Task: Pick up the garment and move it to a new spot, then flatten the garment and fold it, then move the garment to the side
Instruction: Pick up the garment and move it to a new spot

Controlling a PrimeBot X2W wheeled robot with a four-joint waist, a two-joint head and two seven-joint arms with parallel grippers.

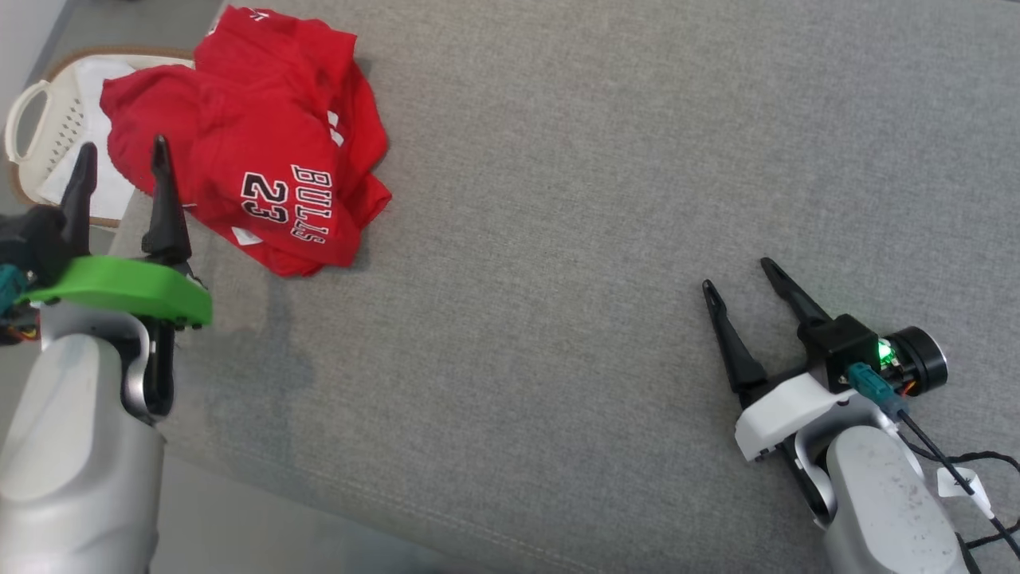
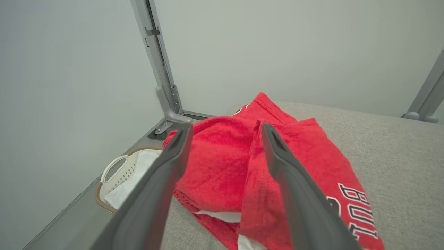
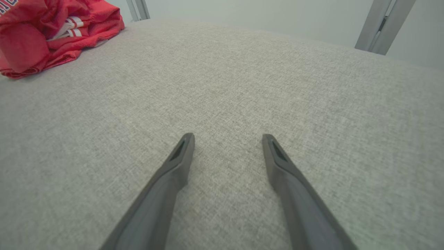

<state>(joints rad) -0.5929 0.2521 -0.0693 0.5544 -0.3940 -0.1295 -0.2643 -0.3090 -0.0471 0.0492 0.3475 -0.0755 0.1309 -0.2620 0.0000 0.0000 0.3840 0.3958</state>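
Left pincer point(image 1: 123, 145): at worktop point(image 1: 558, 199) left edge, fingers spread, empty, just short of garment point(image 1: 263, 119). Right pincer point(image 1: 737, 273): spread, empty, over bare worktop. Garment: red, crumpled, far-left corner; top cropped, partly hiding basket point(image 1: 24, 119).

Garment point(image 1: 255, 143) lies on the padded surface point(image 1: 598, 199), far left corner, overhanging the edge above the basket point(image 1: 40, 119) on the floor. My left gripper point(image 1: 123, 145) sits just before it; right gripper point(image 1: 737, 273) well apart, near right.
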